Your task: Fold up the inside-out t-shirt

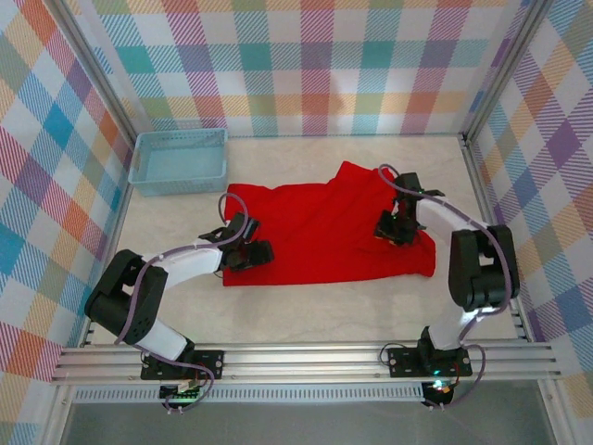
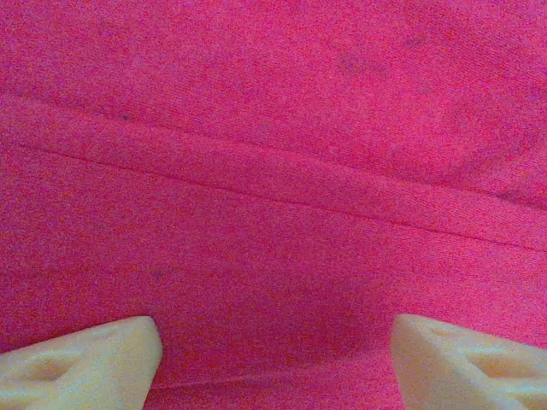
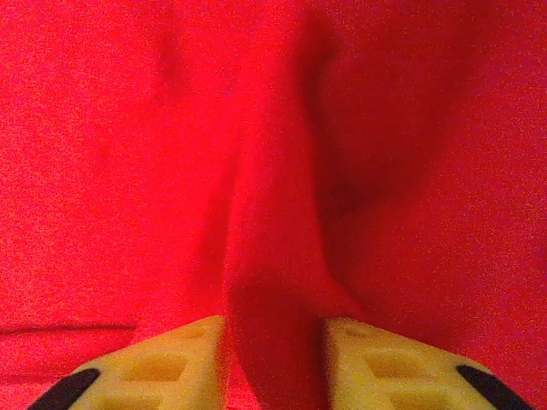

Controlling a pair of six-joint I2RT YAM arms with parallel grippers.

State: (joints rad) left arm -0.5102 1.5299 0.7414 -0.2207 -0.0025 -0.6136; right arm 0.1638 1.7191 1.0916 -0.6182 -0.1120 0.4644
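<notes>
Plain bright red cloth t-shirt [image 1: 324, 232] lies spread on the pale worktop [image 1: 306, 315]. Left tool [image 2: 275, 359] hangs open just above it; right tool [image 3: 273, 363] pinches a raised fold.

The right pincer [image 3: 275, 346], at six o'clock, pinches a raised fold of the bright red cloth t-shirt [image 3: 128, 171]; the fold runs toward twelve o'clock.

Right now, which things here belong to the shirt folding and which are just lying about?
Job:
red t-shirt
right gripper, pinching a fold of it
left gripper, open over it

Lying about:
blue basket, at the far left
</notes>
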